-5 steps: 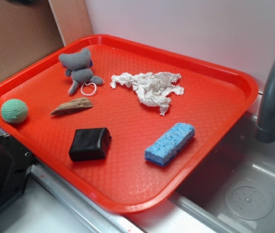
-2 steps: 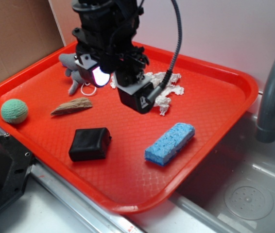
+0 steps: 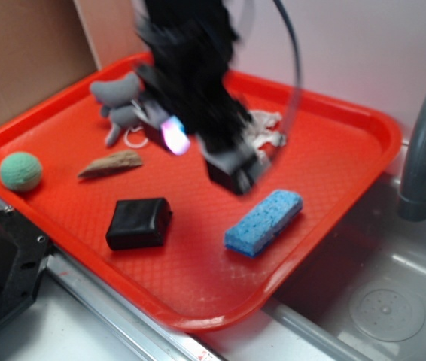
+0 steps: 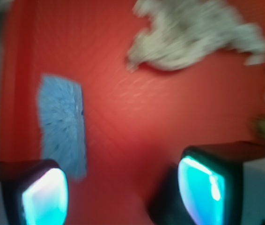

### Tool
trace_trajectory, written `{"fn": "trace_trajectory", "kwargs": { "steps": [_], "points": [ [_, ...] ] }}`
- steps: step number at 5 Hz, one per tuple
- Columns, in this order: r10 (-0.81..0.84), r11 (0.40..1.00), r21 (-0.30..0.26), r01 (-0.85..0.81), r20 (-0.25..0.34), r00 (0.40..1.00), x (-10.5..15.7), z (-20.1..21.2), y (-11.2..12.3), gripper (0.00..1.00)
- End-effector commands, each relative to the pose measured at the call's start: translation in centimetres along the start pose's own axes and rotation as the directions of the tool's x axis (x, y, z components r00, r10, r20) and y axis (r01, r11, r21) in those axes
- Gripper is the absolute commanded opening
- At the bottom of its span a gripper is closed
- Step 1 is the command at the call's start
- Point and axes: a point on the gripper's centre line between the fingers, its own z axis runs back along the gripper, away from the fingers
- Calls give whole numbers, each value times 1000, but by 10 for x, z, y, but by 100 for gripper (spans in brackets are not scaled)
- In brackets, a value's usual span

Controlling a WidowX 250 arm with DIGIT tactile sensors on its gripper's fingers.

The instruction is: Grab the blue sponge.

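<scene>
The arm [image 3: 194, 83] is smeared by motion in the exterior view, so the gripper [image 3: 235, 174] reads as a dark blur (jaws indistinct). It covers most of the tissue [image 3: 267, 128] and part of the toy [image 3: 119, 101]. At 3 o'clock the faucet [image 3: 424, 143] is cut off. The wrist view is blurred throughout; its fingers [image 4: 43, 194] are cropped at 6 o'clock.

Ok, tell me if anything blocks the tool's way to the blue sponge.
Nothing visible does. The tool is open above bare red tray, and the blue sponge lies apart from the crumpled tissue and black block.
</scene>
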Motion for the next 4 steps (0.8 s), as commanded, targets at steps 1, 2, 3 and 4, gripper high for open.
{"fn": "trace_trajectory", "kwargs": {
  "steps": [1,2,3,4],
  "points": [
    [-126,992,-10,126,29,992,17,-34,-37,100],
    [-93,996,-6,93,37,995,23,-18,-22,0],
    [-42,999,-4,42,28,999,13,-8,7,0],
    [76,996,-36,-76,4,997,-4,15,54,0]
  ]
}}
